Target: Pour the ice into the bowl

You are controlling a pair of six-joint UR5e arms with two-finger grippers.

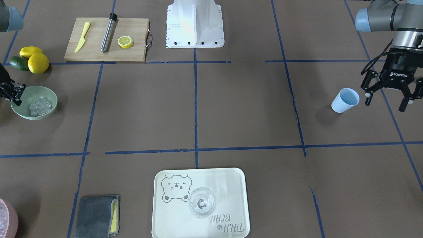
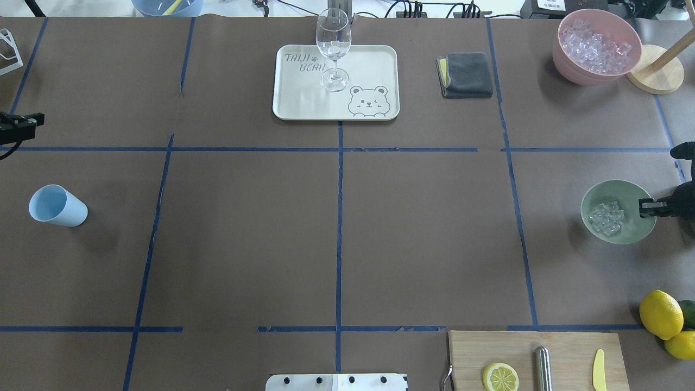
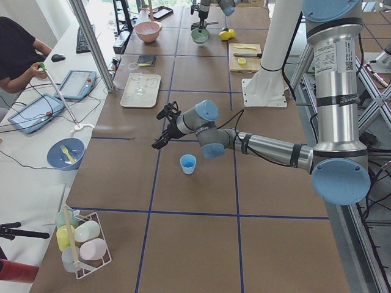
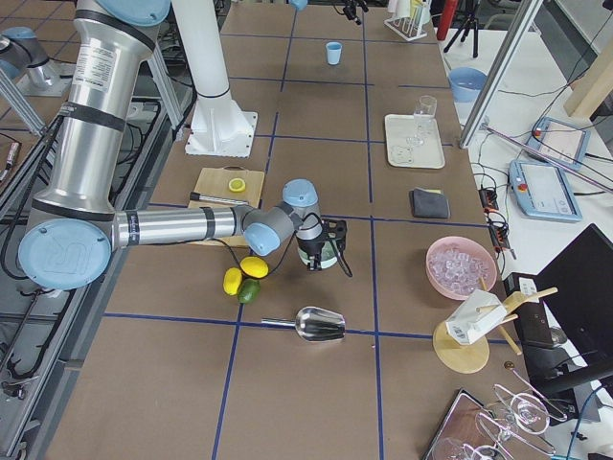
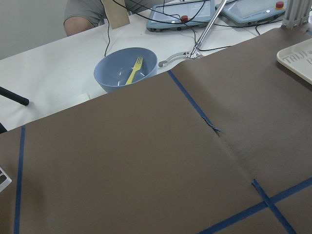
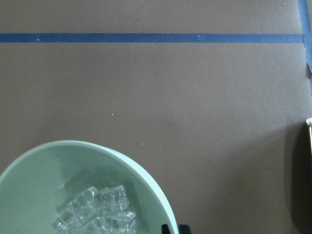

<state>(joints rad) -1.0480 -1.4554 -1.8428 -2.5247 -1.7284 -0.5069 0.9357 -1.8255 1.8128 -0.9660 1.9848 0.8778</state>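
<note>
Ice [image 1: 39, 105] heaped in bowl [image 1: 33, 116], near lemons [image 1: 38, 62], at robot's right end of table [image 5: 146, 161]. Right gripper [image 1: 18, 96] pinching bowl rim: from right wrist, fingertips [image 6: 183, 229] close either side of rim; from overhead, only one finger over it. Left gripper [image 1: 386, 103] spread wide, high above table, away from cup [image 1: 345, 100], not touching; clear from front and left. Left wrist: table, blue dish [image 5: 112, 80] with fork [image 5: 131, 73].
</note>
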